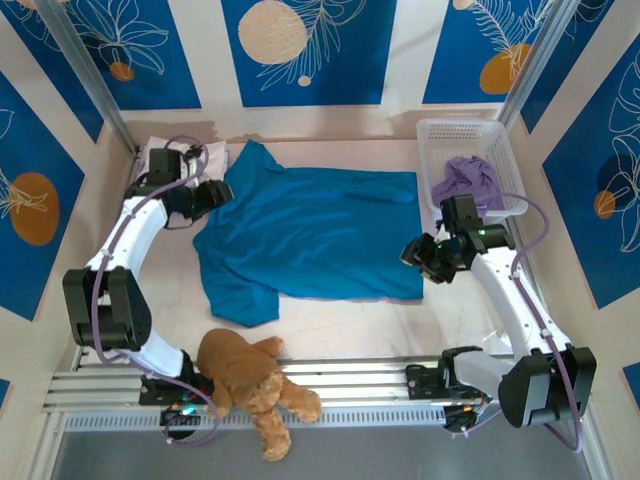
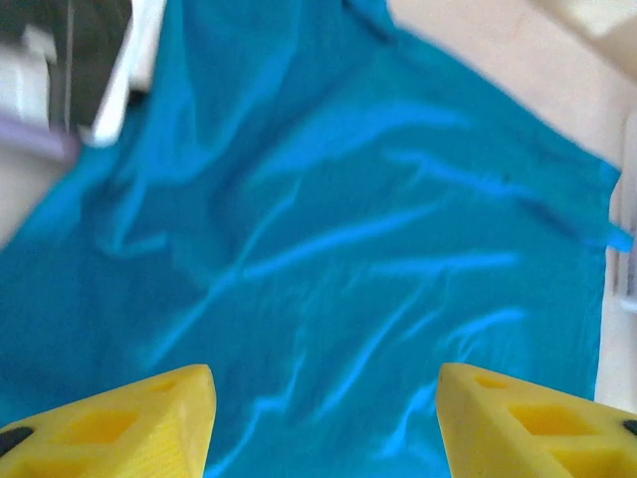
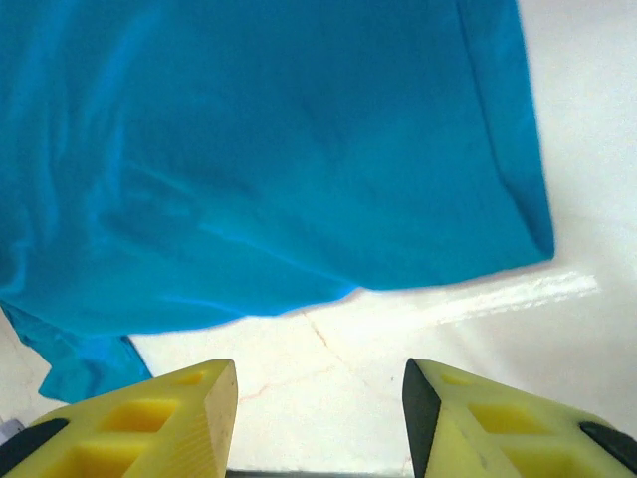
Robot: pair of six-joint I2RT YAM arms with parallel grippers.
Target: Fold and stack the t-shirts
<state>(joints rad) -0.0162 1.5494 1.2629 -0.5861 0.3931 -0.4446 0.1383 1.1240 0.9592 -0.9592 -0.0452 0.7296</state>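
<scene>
At the table's (image 1: 340,322) far-left corner lies a small pale folded cloth (image 1: 212,157), seemingly the start of the stack. Just beside it, the left gripper (image 1: 205,195) hangs over the collar end of the teal-blue t-shirt (image 1: 320,230). In its wrist view, the left gripper (image 2: 323,403) has its yellow fingers (image 2: 149,423) apart with only rippled teal cloth (image 2: 348,229) beneath and nothing pinched. The shirt is spread flat across the middle of the table, sleeves to the left and hem to the right. A brown teddy bear (image 1: 250,375) sits at the near edge. The right gripper (image 1: 420,255) waits at the hem's near corner. Its wrist view shows the right gripper (image 3: 318,398) parted and empty over bare table, just off the hem (image 3: 299,179). A lavender t-shirt (image 1: 470,180) waits in the white basket (image 1: 505,140) at the far-right corner. The fold looks about to begin. Next, each gripper probably needs to drop onto the cloth's edge, pinch a single layer, and carry it across evenly.
</scene>
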